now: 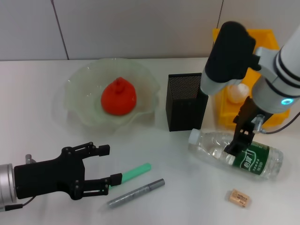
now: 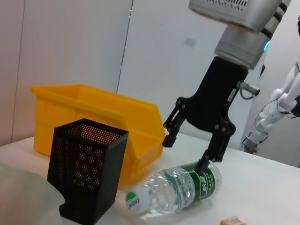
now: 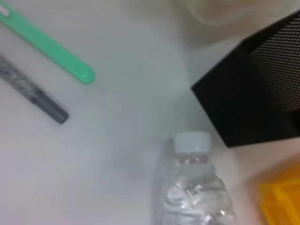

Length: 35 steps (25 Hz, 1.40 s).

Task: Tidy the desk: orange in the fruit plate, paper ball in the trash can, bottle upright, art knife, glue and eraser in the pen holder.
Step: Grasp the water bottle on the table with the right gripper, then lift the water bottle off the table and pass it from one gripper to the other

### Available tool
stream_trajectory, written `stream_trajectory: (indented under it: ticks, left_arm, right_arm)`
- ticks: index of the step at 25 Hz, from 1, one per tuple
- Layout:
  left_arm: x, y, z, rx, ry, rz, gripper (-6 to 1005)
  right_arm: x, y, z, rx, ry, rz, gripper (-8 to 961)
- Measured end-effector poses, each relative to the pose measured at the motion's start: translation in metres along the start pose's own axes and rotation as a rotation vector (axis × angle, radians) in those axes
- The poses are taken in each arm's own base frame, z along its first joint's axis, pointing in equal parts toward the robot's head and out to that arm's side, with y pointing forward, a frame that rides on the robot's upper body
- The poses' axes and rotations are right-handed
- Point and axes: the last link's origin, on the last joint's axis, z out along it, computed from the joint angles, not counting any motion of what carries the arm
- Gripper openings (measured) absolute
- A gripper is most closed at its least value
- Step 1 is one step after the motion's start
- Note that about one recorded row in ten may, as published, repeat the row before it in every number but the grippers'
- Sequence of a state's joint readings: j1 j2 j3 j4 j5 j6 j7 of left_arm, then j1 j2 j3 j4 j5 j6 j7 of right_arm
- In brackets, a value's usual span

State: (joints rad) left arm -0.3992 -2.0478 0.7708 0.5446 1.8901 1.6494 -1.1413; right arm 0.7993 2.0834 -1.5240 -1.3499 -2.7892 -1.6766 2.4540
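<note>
The right tool hung spread apart right over the bottle, which lay on its side on the surface just beside the pen holder, and that round body could roll away under an off-center squeeze.

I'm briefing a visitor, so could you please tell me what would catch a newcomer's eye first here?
Probably the right hand, open and poised over the clear bottle lying on its side in front of the black mesh pen holder. Next, the red-orange orange sitting in the pale-green fruit plate, and the bright yellow trash can behind the holder.
</note>
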Motion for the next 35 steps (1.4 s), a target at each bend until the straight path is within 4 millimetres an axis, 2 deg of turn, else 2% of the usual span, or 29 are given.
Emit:
stream_trajectory:
  ticks: [7, 16, 26, 35]
  left_arm:
    - [-0.002, 0.0, 0.001, 0.005, -0.001, -0.011, 847]
    - [-0.002, 0.0, 0.003, 0.005, -0.001, -0.009, 847]
    - [-0.002, 0.0, 0.003, 0.005, -0.001, -0.01, 846]
    - [-0.004, 0.001, 0.001, 0.015, 0.002, -0.018, 846]
  right_arm:
    - [-0.003, -0.003, 0.027, -0.035, 0.022, 0.0, 801]
    - [-0.001, -0.006, 0.052, -0.072, 0.083, 0.055, 801]
    - [0.001, -0.004, 0.061, -0.081, 0.076, 0.073, 803]
    - [0.006, -0.001, 0.055, -0.089, 0.04, 0.081, 802]
